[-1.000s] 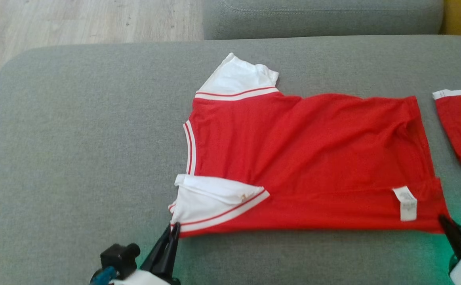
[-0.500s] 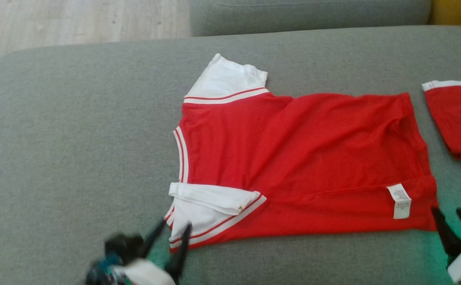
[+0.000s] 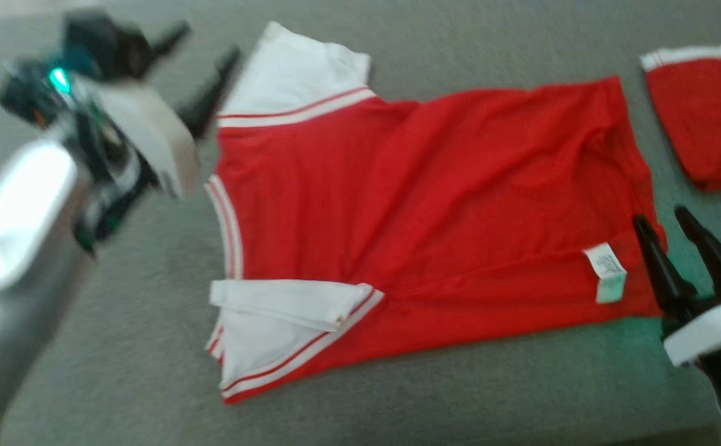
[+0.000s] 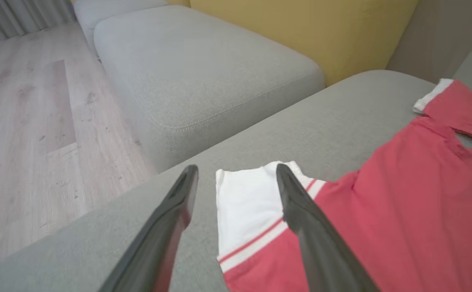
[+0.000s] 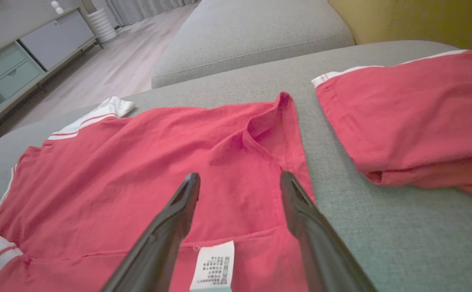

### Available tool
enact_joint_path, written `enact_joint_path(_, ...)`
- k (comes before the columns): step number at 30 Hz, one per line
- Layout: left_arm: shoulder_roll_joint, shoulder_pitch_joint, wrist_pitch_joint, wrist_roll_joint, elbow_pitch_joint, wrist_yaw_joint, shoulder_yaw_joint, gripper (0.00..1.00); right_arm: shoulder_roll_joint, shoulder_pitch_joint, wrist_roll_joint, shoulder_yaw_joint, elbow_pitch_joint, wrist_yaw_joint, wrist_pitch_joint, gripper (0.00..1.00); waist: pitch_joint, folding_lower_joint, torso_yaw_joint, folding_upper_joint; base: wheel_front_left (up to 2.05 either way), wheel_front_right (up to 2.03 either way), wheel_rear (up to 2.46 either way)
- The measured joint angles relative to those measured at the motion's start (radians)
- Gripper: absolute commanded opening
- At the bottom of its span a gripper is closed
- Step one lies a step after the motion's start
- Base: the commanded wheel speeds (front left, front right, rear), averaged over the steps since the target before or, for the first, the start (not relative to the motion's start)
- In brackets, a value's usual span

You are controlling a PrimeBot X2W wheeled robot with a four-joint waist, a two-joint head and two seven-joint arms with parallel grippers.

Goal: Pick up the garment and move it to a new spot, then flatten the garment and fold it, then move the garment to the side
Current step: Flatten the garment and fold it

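**Item:** red short-sleeved jersey garment with white, stripe-trimmed sleeves. It lies spread across centre frame on a grey fabric sofa cushion.
- **Detail:** the lower-left sleeve is folded inward. A white care label sits near the lower-right hem.
- **Left gripper:** upper left (blurred), fingers spread, holding nothing, just beside the upper white sleeve.
- **Right gripper:** lower right, fingers parted, empty, at the hem by the label.
- **Second red folded cloth:** upper right, apart from the garment.

Soft daylight, motion-blurred head view
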Motion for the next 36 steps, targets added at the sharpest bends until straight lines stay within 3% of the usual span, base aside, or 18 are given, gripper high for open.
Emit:
enact_joint_path(11, 0.009, -0.223, 0.113, -0.027, 0.266, -0.030, -0.044, 1.00, 0.027, -0.038, -0.015, 0.033, -0.021, 0.000, -0.014, 1.00, 0.131, -0.0001, -0.146, 0.0000, 0.00, 0.00, 0.00)
enact_joint_path(21, 0.052, -0.295, 0.130, -0.027, 0.436, -0.037, -0.079, 1.00, 0.056, -0.047, -0.018, 0.061, -0.021, 0.000, -0.031, 1.00, 0.203, -0.0003, -0.251, 0.0000, 0.00, 0.00, 0.00)
enact_joint_path(33, 0.086, -0.328, 0.198, -0.054, 0.500, -0.037, -0.090, 1.00, 0.081, -0.060, -0.018, 0.065, 0.002, 0.000, -0.049, 1.00, 0.229, -0.0003, -0.310, 0.0000, 0.00, 0.00, 0.00)
enact_joint_path(34, 0.089, -0.329, 0.213, -0.066, 0.496, -0.037, -0.097, 0.89, 0.082, -0.060, -0.018, 0.067, 0.003, 0.000, -0.050, 1.00, 0.229, -0.0004, -0.313, 0.0000, 0.00, 0.00, 0.00)
enact_joint_path(36, 0.100, -0.338, 0.241, -0.092, 0.484, -0.037, -0.108, 0.02, 0.082, -0.060, -0.018, 0.068, 0.008, 0.000, -0.051, 1.00, 0.231, -0.0004, -0.318, 0.0000, 0.00, 0.00, 0.00)
